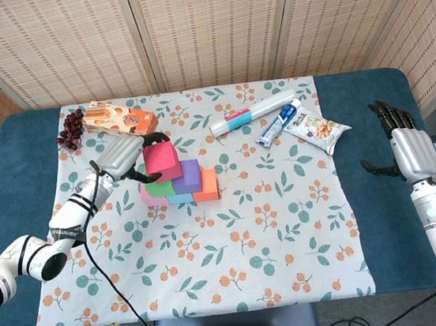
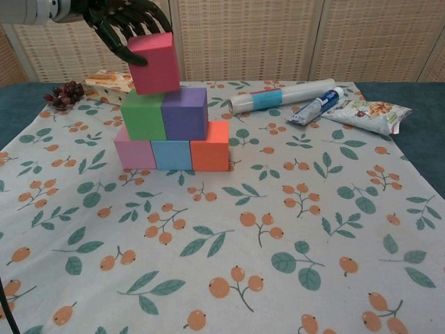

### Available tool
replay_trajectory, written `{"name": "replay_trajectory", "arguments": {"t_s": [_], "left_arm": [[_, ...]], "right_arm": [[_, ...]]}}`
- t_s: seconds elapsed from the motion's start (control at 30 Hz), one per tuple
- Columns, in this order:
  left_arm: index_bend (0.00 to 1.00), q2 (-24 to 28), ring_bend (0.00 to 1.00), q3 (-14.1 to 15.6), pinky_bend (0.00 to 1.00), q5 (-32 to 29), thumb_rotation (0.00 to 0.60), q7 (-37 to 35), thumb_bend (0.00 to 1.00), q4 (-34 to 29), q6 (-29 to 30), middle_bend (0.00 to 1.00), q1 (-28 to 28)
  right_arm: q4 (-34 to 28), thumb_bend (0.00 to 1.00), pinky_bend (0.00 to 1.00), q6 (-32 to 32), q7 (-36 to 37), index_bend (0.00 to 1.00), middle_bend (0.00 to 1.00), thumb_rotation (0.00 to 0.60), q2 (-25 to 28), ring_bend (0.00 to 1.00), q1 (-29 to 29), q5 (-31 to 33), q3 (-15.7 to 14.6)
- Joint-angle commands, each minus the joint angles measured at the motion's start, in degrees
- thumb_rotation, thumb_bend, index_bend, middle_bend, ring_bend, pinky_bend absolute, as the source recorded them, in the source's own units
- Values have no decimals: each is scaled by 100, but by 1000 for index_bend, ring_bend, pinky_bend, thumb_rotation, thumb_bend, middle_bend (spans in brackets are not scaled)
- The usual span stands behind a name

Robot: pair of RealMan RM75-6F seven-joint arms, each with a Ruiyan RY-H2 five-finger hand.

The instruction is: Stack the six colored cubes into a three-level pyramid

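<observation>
The left hand (image 2: 118,24) holds the red cube (image 2: 154,62) by its sides, fingers (image 2: 135,58) closed around it, just above the green cube (image 2: 143,115) and purple cube. It looks light and stiff, likely easy to tip. The right hand (image 1: 404,146) is open and holds nothing, far from the green cube.

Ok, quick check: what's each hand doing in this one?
Left hand: holding the red cube over the green cube and purple cube.
Right hand: open, holding nothing, off to the side.

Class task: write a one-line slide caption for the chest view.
Left hand holds the red cube over the green cube and purple cube.
</observation>
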Motion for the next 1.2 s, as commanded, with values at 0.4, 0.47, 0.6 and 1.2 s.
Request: {"name": "replay_trajectory", "arguments": {"t_s": [0.4,0.47,0.6,1.2], "left_arm": [[339,-53,282,127,275,496,600,-275,303,117,6,399,-61],[339,-30,277,147,270,583,600,-361,304,132,-29,397,-84],[339,-38,272,180,264,680,600,-508,301,196,-88,394,-125],[339,-97,264,316,256,854,600,-773,302,369,-101,381,-199]], "right_arm": [[-26,126,0,33,-51,0,0,600,-3,0,-61,32,9],[-31,126,0,44,-61,0,0,600,-8,0,-69,39,14],[-50,127,0,47,-91,0,0,600,-10,0,-81,61,12],[-100,127,0,48,-178,0,0,600,-12,0,-85,118,52]]}}
